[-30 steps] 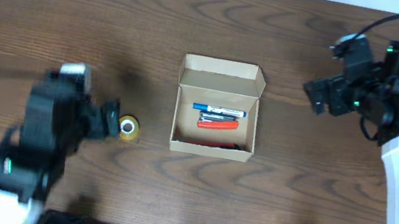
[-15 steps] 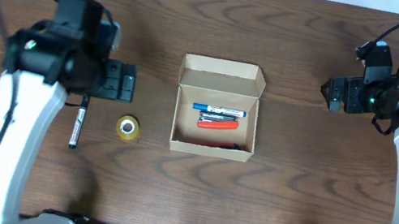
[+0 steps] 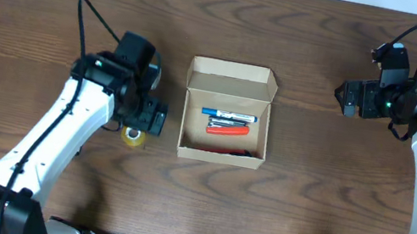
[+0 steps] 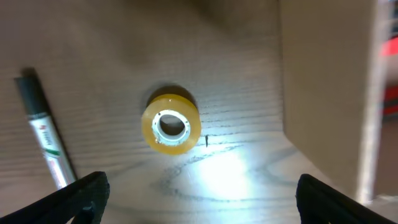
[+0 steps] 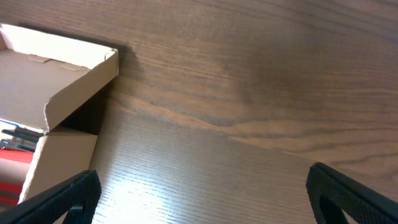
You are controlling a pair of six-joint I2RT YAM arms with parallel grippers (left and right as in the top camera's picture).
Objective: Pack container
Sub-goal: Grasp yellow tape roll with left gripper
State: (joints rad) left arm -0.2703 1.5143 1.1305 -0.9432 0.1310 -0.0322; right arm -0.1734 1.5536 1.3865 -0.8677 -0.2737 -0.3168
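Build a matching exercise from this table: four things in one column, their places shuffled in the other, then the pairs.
1 tape roll
2 blue pen
3 marker
4 right claw

A inside the container
B over the bare table, right of the container
C on the table, between marker and container
D on the table, left of the tape roll

Pairs: 1-C, 2-A, 3-D, 4-B

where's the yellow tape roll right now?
The tape roll lies flat on the table just left of the container, by its near-left corner; left wrist view shows a marker on its other side.
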